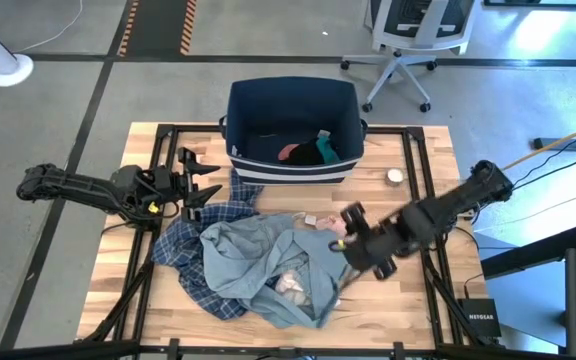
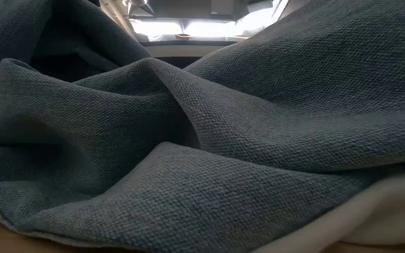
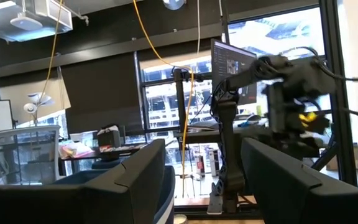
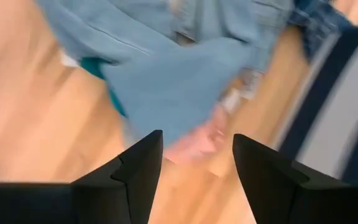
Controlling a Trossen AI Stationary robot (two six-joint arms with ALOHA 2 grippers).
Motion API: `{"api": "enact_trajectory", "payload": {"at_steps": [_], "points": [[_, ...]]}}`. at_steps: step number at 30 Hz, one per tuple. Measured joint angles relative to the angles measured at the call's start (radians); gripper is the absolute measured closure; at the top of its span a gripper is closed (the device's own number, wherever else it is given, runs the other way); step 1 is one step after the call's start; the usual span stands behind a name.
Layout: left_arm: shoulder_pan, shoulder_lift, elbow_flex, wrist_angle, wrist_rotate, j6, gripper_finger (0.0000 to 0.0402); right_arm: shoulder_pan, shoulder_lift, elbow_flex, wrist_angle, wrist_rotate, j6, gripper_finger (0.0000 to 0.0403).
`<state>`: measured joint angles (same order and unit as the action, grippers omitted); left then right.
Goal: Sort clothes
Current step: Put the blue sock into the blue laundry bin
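Your wooden table (image 1: 128, 300) carries the navy bin (image 1: 291, 105) at its far edge, already holding a pink piece (image 1: 290, 152) and a dark one beside it, so the sorting is under way but most of it still lies ahead. The bulk of the clothes sits in one heap in front of the bin: the large grey-blue garment (image 1: 253, 260) on top, the blue-and-white plaid shirt (image 1: 193, 235) spilling out beneath it toward the left arm. From table height that grey fabric fills nearly everything you can see. Your right gripper (image 1: 360, 243) hovers at the heap's right edge, fingers spread with nothing between them, and its wrist camera looks down on the garment's edge and a small pink piece (image 4: 194, 140) just beside it, though motion smears that view, so the pink item may be partly tucked under. This looks like the approach for a pick: you would need to come down onto the pink piece without snagging the grey garment. Your left gripper (image 1: 196, 180) waits near the bin's left corner, also spread and empty.
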<state>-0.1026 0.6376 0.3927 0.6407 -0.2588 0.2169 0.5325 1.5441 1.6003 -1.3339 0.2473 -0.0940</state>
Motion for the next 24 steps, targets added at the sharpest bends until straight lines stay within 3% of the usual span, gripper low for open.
{"api": "enact_trajectory", "payload": {"at_steps": [10, 15, 24], "points": [[0.0, 0.0, 0.0, 0.0, 0.0, -0.012, 0.0194, 0.169, -0.074, -0.339, 0.236, 0.028, 0.352, 0.0189], [0.0, 0.0, 0.0, -0.001, 0.0, -0.011, 0.0194, 0.205, -0.07, -0.504, 0.418, -0.021, 0.428, 0.0189], [0.0, 0.0, 0.0, -0.001, -0.001, -0.008, 0.0194, 0.17, -0.069, -0.763, 0.817, -0.05, 0.46, 0.0189]]}}
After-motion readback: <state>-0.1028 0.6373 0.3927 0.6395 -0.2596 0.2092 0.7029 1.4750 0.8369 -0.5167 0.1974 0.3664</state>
